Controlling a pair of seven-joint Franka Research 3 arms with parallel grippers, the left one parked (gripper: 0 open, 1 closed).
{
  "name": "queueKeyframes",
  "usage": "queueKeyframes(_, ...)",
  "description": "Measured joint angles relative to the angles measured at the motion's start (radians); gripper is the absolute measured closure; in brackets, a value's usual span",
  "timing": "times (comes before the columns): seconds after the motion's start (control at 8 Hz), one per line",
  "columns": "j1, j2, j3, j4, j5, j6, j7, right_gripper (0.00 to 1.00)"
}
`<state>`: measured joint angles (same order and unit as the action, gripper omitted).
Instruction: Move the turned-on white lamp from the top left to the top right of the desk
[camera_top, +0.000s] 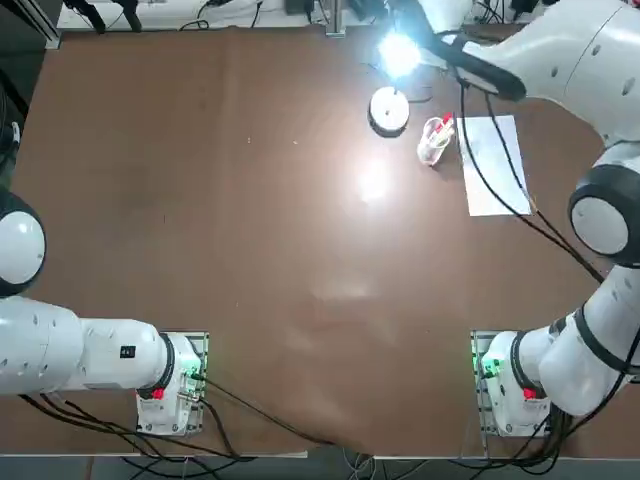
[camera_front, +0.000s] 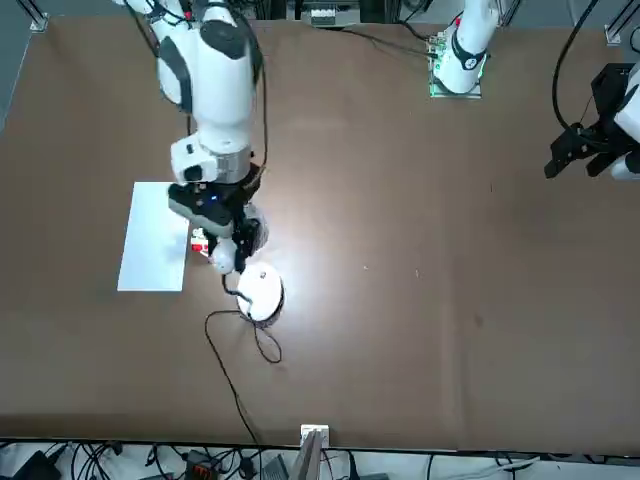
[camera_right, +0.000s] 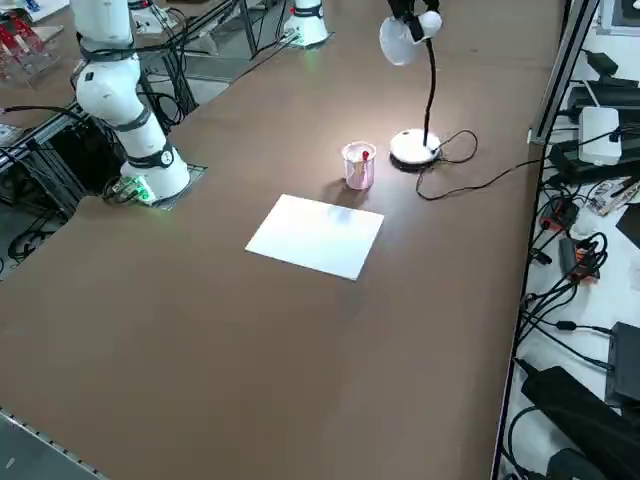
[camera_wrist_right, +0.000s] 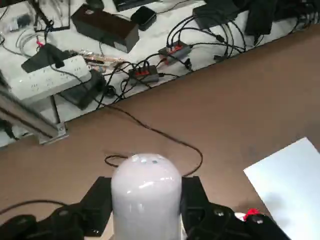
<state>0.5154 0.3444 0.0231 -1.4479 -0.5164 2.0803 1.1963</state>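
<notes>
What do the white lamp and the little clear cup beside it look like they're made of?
White lamp: likely smooth plastic, with a slight sheen on the head held in the shut right gripper. Clear cup: transparent plastic or glass; red contents show through its wall.

A flat white rectangular paper sheet (camera_right: 316, 236) lies on the brown worktop. Just beside one corner stands a small clear plastic pen cup (camera_right: 359, 166) holding something red.

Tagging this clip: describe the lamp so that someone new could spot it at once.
On the brown desk, look at the far edge, where the right gripper is shut on the lamp by its head. Its round base sits beside a clear pen cup and white paper sheet; only the lamp glows and trails a black cord.
</notes>
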Motion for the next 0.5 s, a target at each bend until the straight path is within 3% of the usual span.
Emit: queueKeyframes(0.5, -0.256, -0.035, -0.011, 0.154, 0.08, -0.066, -0.02, 0.27)
